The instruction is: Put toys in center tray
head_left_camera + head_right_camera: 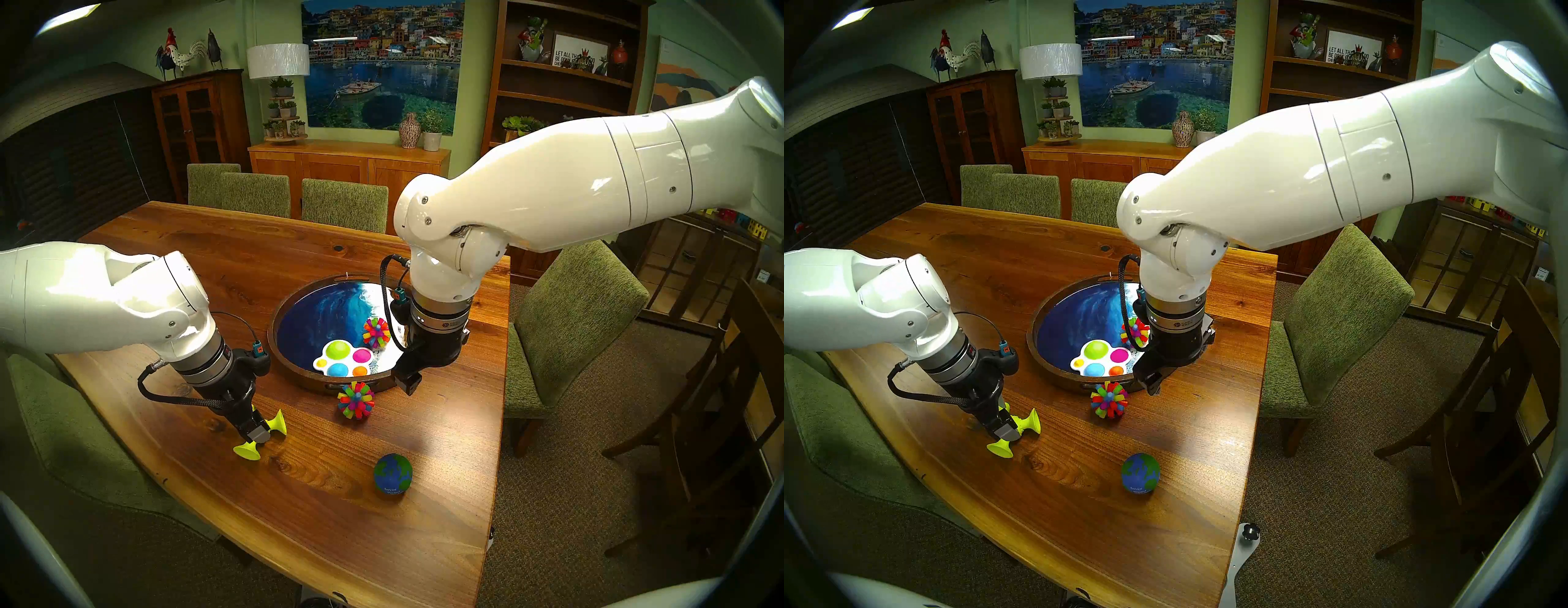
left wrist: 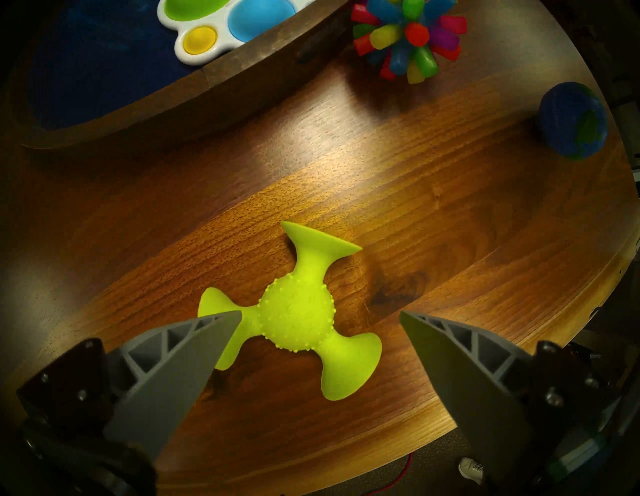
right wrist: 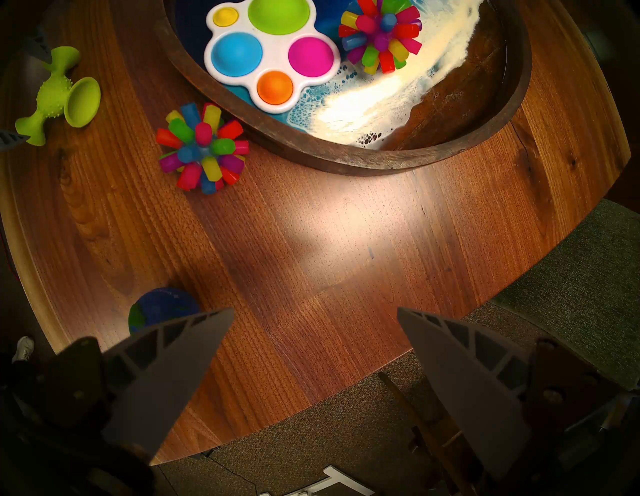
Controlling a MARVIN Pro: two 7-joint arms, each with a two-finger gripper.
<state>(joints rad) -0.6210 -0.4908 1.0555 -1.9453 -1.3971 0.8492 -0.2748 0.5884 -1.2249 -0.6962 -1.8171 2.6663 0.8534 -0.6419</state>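
Observation:
The lime-green suction-cup piece [image 2: 294, 320] lies on the table, near left of the tray. My left gripper [image 2: 320, 313] is open low over it, one finger on each side, the left finger over one cup. The round tray [image 1: 275, 327] holds the white bubble board [image 1: 345, 358] and one spiky ball [image 1: 376, 333]. The other spiky ball [image 1: 356, 400] sits on the table just in front of the tray rim. The globe ball [image 1: 393, 473] sits nearer the front edge. My right gripper [image 3: 315, 310] is open and empty, hanging over bare table in front and to the right of the tray.
The wooden table [image 1: 212, 263] runs on well past the globe ball at the front, and its right edge is close beside the tray. A green chair [image 1: 564, 322] stands at the right edge, with more chairs [image 1: 343, 204] at the far side.

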